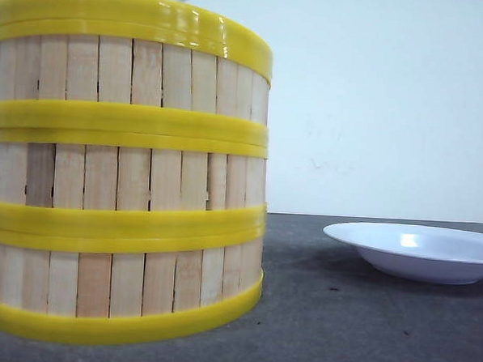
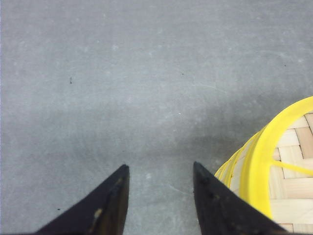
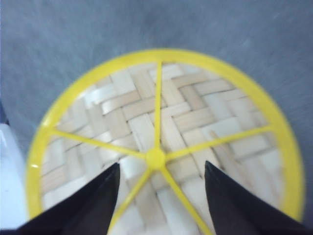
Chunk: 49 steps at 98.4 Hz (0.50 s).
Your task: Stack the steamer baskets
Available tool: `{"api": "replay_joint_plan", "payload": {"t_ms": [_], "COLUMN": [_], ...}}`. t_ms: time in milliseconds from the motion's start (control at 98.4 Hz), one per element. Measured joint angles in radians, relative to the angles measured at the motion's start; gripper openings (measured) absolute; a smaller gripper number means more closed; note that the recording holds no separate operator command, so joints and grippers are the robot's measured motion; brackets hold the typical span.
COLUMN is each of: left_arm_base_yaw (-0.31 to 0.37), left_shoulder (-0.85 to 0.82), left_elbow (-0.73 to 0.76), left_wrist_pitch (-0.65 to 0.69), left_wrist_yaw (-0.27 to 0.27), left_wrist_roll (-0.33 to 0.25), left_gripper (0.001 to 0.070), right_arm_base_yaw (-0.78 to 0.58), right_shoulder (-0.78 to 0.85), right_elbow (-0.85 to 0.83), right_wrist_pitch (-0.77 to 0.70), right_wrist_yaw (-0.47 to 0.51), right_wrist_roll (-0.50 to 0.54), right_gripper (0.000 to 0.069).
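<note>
Closest to us, the three steamer baskets [image 1: 125, 167] stand stacked on the grey bench [image 1: 339, 332], the white plate [image 1: 416, 251] at their three o'clock. Our right claw [image 3: 159, 169] hangs spread above the top basket; our left claw [image 2: 159, 171] is spread beside it.

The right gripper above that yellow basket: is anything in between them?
Nothing visible. The right gripper hangs open over the top steamer basket, with only air above its woven floor and yellow spokes. The white plate sits off to the side on the table.
</note>
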Motion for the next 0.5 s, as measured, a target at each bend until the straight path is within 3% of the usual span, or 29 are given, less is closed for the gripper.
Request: {"api": "replay_joint_plan", "payload": {"t_ms": [224, 498], "left_arm_base_yaw": [0.0, -0.001], "left_shoulder": [0.0, -0.055], "left_elbow": [0.0, -0.041], "left_wrist_pitch": [-0.002, 0.017], "left_wrist_yaw": [0.0, 0.0], "left_wrist_roll": [-0.001, -0.02], "left_gripper": [0.0235, 0.0235], "right_arm_base_yaw": [-0.116, -0.334], "right_shoulder": [-0.186, -0.465], "right_elbow": [-0.045, -0.426], "right_wrist_pitch": [-0.024, 0.041], "right_wrist_yaw": [0.082, 0.099], "right_wrist_roll": [0.0, 0.01], "right_gripper": [0.0337, 0.0337]}}
